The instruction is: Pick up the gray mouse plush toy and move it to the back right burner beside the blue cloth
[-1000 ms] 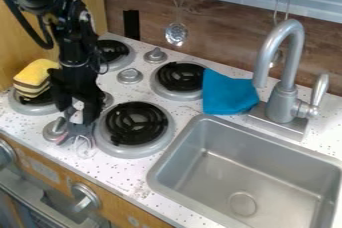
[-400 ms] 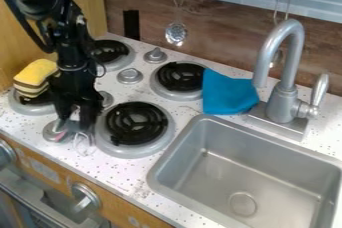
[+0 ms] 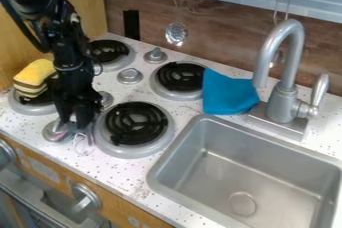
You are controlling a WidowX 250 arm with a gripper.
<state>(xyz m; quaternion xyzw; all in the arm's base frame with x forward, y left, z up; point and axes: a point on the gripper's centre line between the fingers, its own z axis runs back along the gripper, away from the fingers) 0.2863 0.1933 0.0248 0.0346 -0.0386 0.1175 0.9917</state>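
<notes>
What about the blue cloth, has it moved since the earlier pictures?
No. The blue cloth lies just as before, left of the faucet in the camera view, its lower edge still by the sink's back corner.

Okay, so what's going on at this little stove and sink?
A black two-finger robot gripper is down by the front edge of the white speckled counter, right at a thin silver wire utensil; whether it holds it, I can't tell. A yellow-and-brown sponge sits on the left burner, and a blue cloth lies beside the sink.
</notes>
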